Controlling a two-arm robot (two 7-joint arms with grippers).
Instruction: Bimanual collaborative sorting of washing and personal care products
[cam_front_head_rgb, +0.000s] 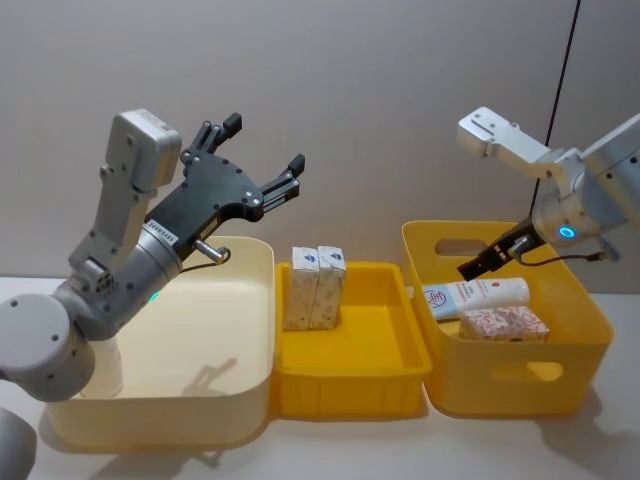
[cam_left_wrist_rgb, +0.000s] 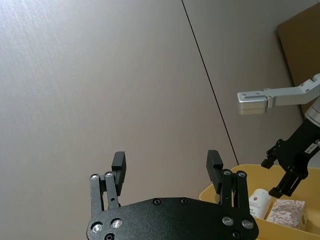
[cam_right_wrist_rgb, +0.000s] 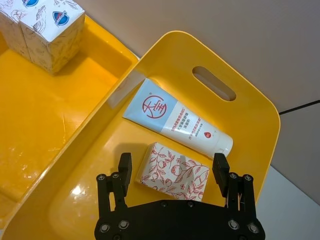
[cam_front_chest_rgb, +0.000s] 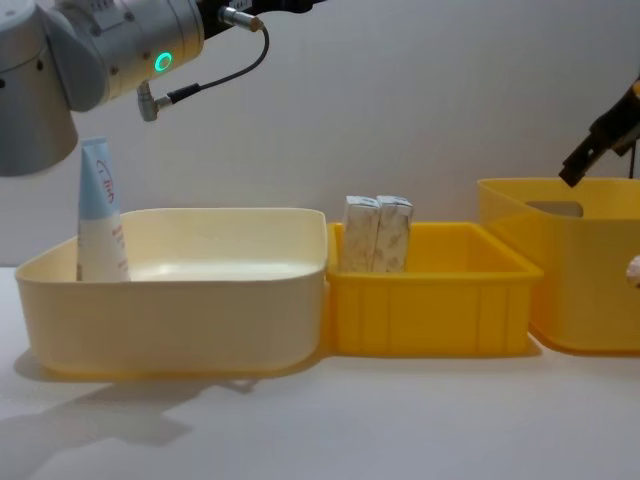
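three bins in a row: cream bin (cam_front_head_rgb: 240, 330) on the left, low yellow tray (cam_front_head_rgb: 350, 370) in the middle, deep yellow bin (cam_front_head_rgb: 570, 340) on the right.

left gripper (cam_front_head_rgb: 262, 158) is raised above the cream bin, jaws wide, holding nothing. right gripper (cam_front_head_rgb: 490, 260) hangs over the deep bin just above its contents, jaws wide, empty.

one tube (cam_front_chest_rgb: 100, 215) stands upright against the cream bin's left wall. second tube (cam_right_wrist_rgb: 175, 120) lies flat in the deep bin, with a red-flowered box (cam_right_wrist_rgb: 172, 172) lying just beside it. two beige boxes (cam_front_head_rgb: 313, 287) stand upright, touching, at the tray's back wall.

handling, as a guess: tubes look light, soft-walled and a bit slick, so they'd dent under a hard squeeze; take one across the middle of the body, not the flat crimped end. boxes look light, thin card, crushable; pinch across the two broad faces, gently. the touching pair leaves no gap for a finger between them, so go from the outer sides.

right wrist view shows the flowered box sitting between the open jaws and the tube's red mark; chest view hides the deep bin's contents behind its wall. chest view shows the standing tube clearly, while in the head view the left arm mostly covers it.
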